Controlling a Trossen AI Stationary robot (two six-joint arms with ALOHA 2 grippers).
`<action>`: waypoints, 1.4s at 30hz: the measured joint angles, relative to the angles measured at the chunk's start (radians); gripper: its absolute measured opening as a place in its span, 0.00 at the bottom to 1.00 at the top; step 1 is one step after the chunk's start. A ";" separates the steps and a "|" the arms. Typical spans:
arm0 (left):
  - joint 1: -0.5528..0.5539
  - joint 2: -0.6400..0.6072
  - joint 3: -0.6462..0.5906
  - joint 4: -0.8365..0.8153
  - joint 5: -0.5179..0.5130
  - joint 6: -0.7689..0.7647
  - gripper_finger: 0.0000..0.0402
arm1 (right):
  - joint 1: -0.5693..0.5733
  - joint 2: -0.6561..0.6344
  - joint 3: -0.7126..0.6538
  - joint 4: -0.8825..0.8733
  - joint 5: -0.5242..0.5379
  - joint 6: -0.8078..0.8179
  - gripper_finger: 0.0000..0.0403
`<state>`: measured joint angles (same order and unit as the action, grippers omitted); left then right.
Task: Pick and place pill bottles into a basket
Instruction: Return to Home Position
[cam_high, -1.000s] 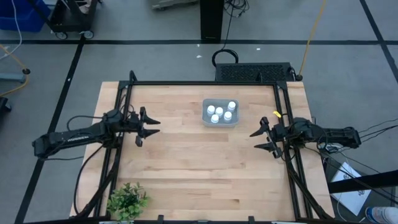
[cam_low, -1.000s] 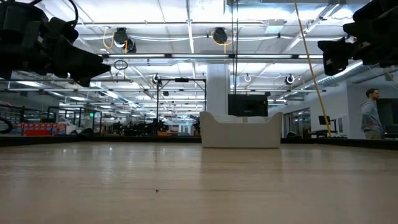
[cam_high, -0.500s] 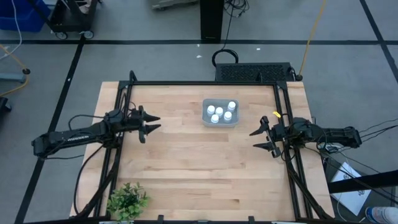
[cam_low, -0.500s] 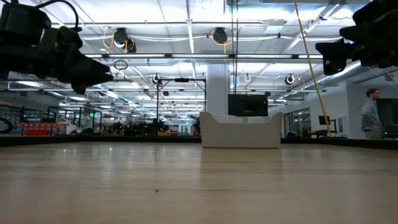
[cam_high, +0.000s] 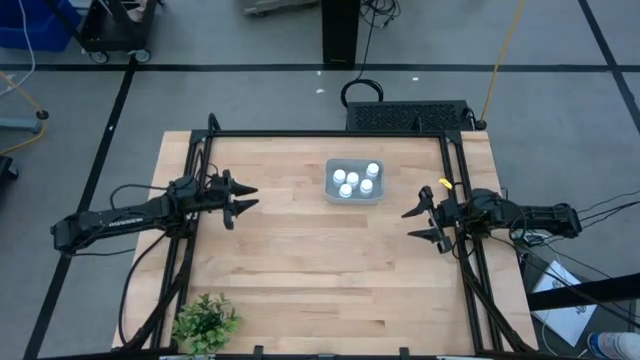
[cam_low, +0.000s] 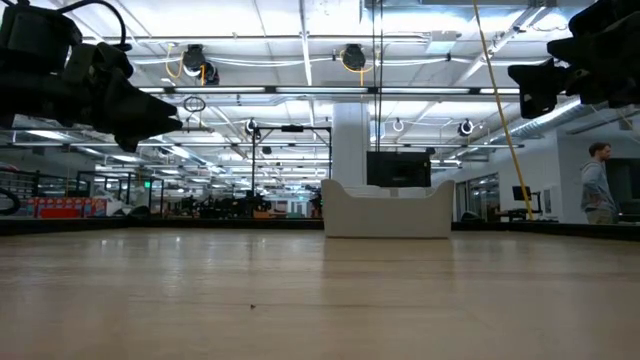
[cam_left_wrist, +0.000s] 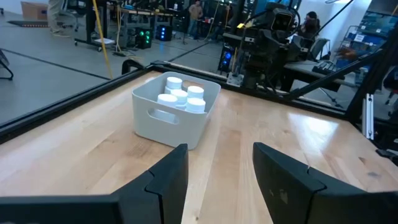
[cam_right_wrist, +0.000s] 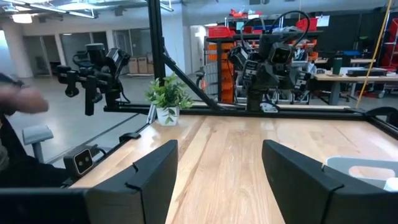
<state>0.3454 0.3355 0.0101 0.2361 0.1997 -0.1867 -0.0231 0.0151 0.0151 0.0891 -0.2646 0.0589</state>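
Pill bottles (cam_high: 353, 180), five little white ones, stood close together inside the basket (cam_high: 331, 194). We saw the basket near the far edge of the wooden table (cam_high: 300, 270), about in the middle. The left gripper (cam_high: 250, 198) hung over the left side of the table, well apart from the basket. Its two fingers were spread apart with nothing between them. The right gripper (cam_high: 409, 226) hung by the right edge, and its fingers were apart and empty too. We also saw a small green plant (cam_high: 205, 322) at the near left corner.
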 joint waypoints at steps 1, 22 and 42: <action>0.000 0.000 0.000 0.000 0.000 0.000 0.46 | 0.000 0.000 0.000 0.000 0.001 0.000 0.56; 0.000 0.000 0.000 0.000 0.000 -0.002 0.46 | 0.000 0.021 0.000 -0.047 0.340 -0.221 0.56; 0.000 0.000 0.000 0.000 0.000 -0.001 0.46 | 0.000 -0.015 0.000 -0.047 0.342 -0.214 0.56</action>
<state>0.3458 0.3355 0.0101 0.2363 0.1993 -0.1876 -0.0231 0.0003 0.0151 0.0425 0.0772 -0.1548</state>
